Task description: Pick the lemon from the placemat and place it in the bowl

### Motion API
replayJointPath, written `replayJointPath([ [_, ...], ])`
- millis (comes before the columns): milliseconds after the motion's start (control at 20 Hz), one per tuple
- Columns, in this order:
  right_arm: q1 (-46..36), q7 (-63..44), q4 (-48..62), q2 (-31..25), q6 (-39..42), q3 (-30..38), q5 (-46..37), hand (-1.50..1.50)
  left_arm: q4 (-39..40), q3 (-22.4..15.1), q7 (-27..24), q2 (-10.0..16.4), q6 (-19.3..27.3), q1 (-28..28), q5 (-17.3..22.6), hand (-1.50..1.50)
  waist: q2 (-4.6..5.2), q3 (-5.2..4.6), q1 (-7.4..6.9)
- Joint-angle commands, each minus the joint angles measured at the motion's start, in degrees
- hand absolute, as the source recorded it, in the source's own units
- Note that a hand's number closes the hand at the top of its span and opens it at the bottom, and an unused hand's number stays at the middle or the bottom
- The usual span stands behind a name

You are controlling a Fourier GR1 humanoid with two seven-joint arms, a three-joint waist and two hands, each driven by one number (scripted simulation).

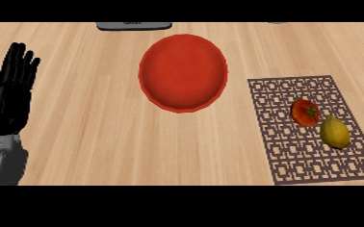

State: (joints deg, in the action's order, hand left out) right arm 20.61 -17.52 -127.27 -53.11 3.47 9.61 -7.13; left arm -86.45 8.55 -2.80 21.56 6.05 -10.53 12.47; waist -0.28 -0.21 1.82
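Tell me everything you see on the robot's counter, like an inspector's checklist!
Surface: wooden counter, no spills seen.
Job's things: the yellow lemon lies on the placemat at the right; the red bowl stands in the middle with nothing in it, left of the placemat.
Clutter: a tomato on the placemat, right next to the lemon; a grey flat thing at the far edge, partly cut off.
Robot hands: the left robot hand rests open, fingers up, at the left edge, holding nothing; the right robot hand is not in view.
Cables: nothing seen.
Surroundings: nothing seen beyond the counter.
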Motion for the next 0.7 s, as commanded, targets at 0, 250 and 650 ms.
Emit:
replayJointPath([
  [0,1.5,-6.6,-2.4,-6.3,9.5,3.4,4.4,-1.5,-0.7,-0.4,2.7,0.9,-0.2,-2.9,-0.1,0.0,0.14,0.11,-0.7],
  [250,2.7,-6.8,-0.1,-9.0,19.6,9.6,8.9,-1.5,2.6,2.3,0.4,1.5,-2.3,-2.4,1.3,0.0,0.2,0.15,-0.96],
  [650,1.3,-7.3,0.8,1.0,25.2,6.1,-0.1,-1.5,0.1,2.1,2.2,0.1,-2.8,-1.9,0.3,0.0,0.19,0.21,-1.5],
])
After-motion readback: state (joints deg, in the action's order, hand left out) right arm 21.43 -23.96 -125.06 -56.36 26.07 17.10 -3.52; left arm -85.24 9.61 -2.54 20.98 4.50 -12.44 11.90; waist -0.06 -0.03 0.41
